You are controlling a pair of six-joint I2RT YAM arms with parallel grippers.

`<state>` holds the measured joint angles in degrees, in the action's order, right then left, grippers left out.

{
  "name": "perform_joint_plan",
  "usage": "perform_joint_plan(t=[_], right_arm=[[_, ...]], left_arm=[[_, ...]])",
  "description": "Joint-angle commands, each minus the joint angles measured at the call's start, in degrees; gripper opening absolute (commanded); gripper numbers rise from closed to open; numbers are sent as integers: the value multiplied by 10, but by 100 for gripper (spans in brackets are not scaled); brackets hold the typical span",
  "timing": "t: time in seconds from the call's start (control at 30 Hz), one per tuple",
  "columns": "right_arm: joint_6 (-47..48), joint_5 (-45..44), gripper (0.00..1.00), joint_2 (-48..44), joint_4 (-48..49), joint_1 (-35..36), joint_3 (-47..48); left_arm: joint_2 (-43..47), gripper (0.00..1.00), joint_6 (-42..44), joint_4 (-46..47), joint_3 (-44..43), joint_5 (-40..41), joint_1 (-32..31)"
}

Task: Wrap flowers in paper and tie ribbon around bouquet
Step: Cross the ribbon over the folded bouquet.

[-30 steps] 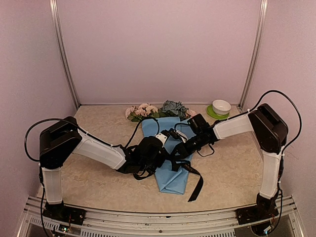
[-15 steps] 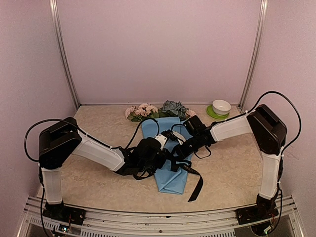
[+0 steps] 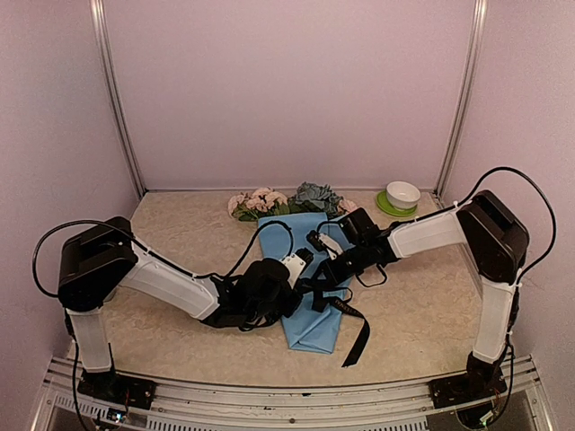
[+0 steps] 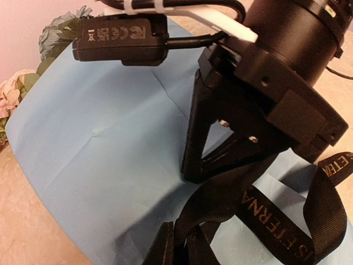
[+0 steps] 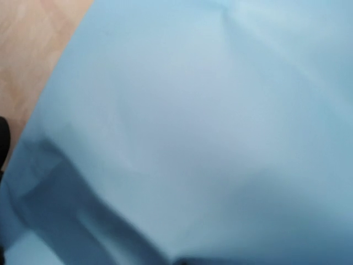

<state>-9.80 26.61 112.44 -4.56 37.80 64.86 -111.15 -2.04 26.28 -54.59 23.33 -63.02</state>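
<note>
The ribbon (image 4: 265, 215), looped across the middle of the bouquet (image 3: 310, 305), is being let go by the left hand (image 4: 177, 243), while the right hand (image 4: 192, 168) there has just clenched, perhaps on ribbon, so tying looks underway.

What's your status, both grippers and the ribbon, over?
Left gripper just opening, letting go of the ribbon. Right gripper shut, tip at the paper. Ribbon end trails onto the table.

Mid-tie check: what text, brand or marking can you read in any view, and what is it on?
"ETERNA": printed on the black ribbon, showing twice in the left wrist view; the second print is cut off at the frame edge.
"FC" and "CE": marks on the label of the black box with the cable; its fine print is too small to read.
Top and right wrist views: nothing legible.
</note>
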Motion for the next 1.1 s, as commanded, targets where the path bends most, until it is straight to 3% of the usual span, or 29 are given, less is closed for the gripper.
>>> perform_joint_plan(t=[0.0,0.17,0.23,0.43,0.7,0.8,1.07], right_arm=[[-4,7,0,-21,14,-4,-3],[-2,30,0,-27,28,-4,-27],[4,45,0,-31,28,-3,-33],[23,58,0,-35,11,-4,-30],[33,80,7,-54,-12,-4,-50],[31,94,7,-58,-10,-4,-61],[45,149,11,-76,-21,-2,-76]], left_arm=[[-8,16,16,-9,-12,-2,-7],[-3,52,28,-23,-15,-18,-7],[-3,58,38,-40,-20,-23,-6],[-85,59,69,-153,-111,60,-2],[-97,63,52,-94,-98,137,8],[-98,68,47,-82,-98,133,11],[-108,67,24,-75,-103,116,14]])
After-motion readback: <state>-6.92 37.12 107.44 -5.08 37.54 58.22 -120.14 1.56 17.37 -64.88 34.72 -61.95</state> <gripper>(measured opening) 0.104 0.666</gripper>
